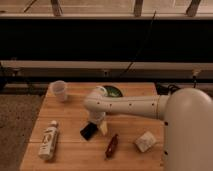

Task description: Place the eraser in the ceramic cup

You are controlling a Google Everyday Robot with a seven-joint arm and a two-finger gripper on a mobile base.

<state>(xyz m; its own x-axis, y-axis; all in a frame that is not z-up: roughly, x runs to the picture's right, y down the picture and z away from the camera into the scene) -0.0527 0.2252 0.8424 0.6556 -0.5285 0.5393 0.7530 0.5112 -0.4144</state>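
Here, the wooden table (70, 150) bears everything. The arm (130, 105) reaches left across it, in front of the green bowl (114, 91). The ceramic cup (59, 90) stands near the far-left corner. The gripper (100, 125) sits right against the black eraser (88, 131), mid-table; whether it grips cannot be told.

The robot's arm (131, 106) was a smooth, cream-white tube, and it carried a row of small dark dots (123, 105) along its side that looked like screw heads. It grew out of a much bulkier, rounded shell (190, 131) of the same plain off-white. At the far end it swelled into a ball-like joint (95, 103), and beneath this the gripper (100, 126), pale with a yellowish tip, hung low over the middle of the wooden table (70, 116).
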